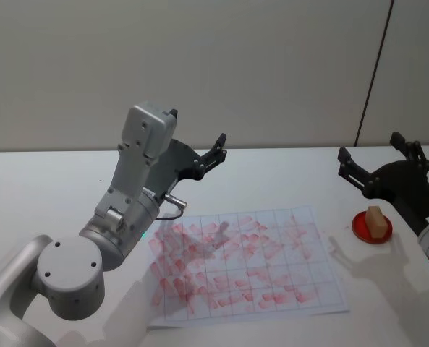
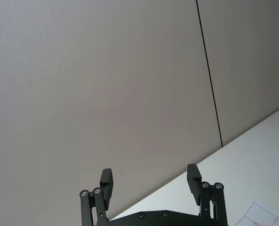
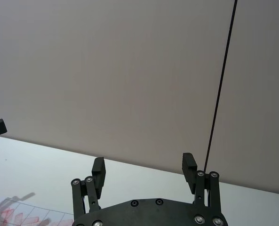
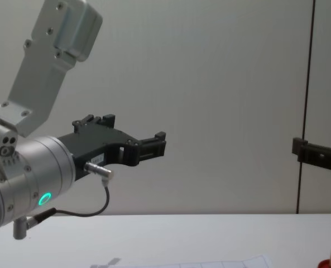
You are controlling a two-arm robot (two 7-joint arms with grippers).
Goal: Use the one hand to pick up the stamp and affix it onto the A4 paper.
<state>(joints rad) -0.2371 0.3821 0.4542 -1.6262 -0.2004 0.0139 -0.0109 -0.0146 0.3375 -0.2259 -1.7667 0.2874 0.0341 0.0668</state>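
A: Start close in. How does the left arm stand?

B: Its big silver joints (image 1: 69, 271) rise from the near left corner of the white table (image 1: 48, 188), and the forearm slants up and away. A green ring light (image 4: 44, 199) glows on the wrist.

A: And the paper?

B: The white A4 paper sheet with a thin grid (image 1: 272, 289) lies flat in the middle of the table. Most of its cells are smeared with red marks, and none of them reads as a word.

A: The stamp?

B: The small light tan wooden stamp block (image 1: 375, 219) stands upright on a flat red disc (image 1: 360, 230), to the right of the sheet and apart from it. Nothing grips it.

A: The grippers, then.

B: The black left gripper (image 1: 197, 130) hangs above the table past the sheet's far left corner, tilted up toward the wall. Its fingers are spread wide with nothing between them. A small white label (image 4: 97, 160) sits on its body, too small to read. The black right gripper (image 1: 370, 148) is raised above the table beyond the stamp, likewise spread and empty, angled up and away.

A: Behind them?

B: A plain pale wall (image 1: 272, 65) with one dark vertical seam (image 1: 375, 72).
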